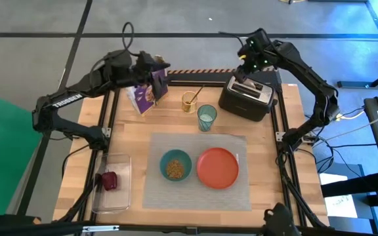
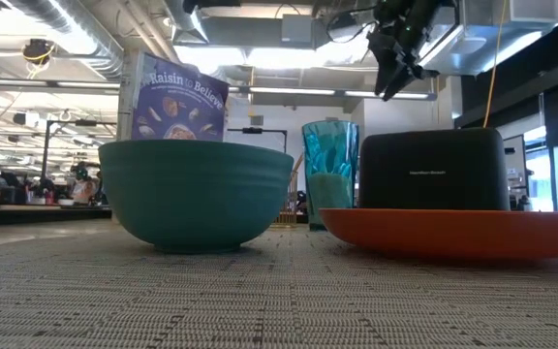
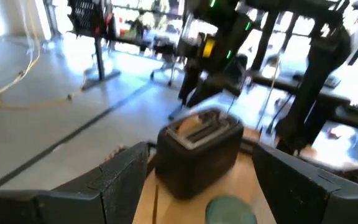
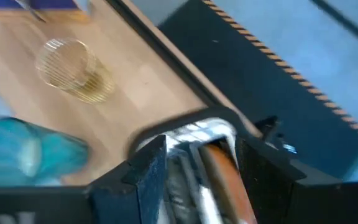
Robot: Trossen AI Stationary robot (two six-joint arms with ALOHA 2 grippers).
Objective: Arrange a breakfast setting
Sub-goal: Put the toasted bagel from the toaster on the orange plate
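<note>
I see the grey placemat (image 1: 199, 190) lying flat near the table's front edge, with the teal bowl (image 1: 175, 164) and the orange-red plate (image 1: 217, 168) side by side on it, just apart. The bowl holds brownish cereal; the plate is bare. Behind the mat stands the translucent teal cup (image 1: 207, 118), partly filled with something pale, and just beyond it a gold wire holder (image 1: 189, 101) with a utensil handle leaning out. A dark-red fruit (image 1: 109, 181) sits in the clear tray (image 1: 112, 196) at the front left corner.

My right gripper (image 1: 245, 73) hovers directly above the black toaster (image 1: 246, 98), fingers parted narrowly, holding nothing; something brown, which may be a bagel (image 4: 222, 177), shows in a slot. My left gripper (image 1: 157, 80) is at the back beside the cereal box (image 1: 143, 96), fingers spread wide, empty. Bare wood lies between tray and mat.
</note>
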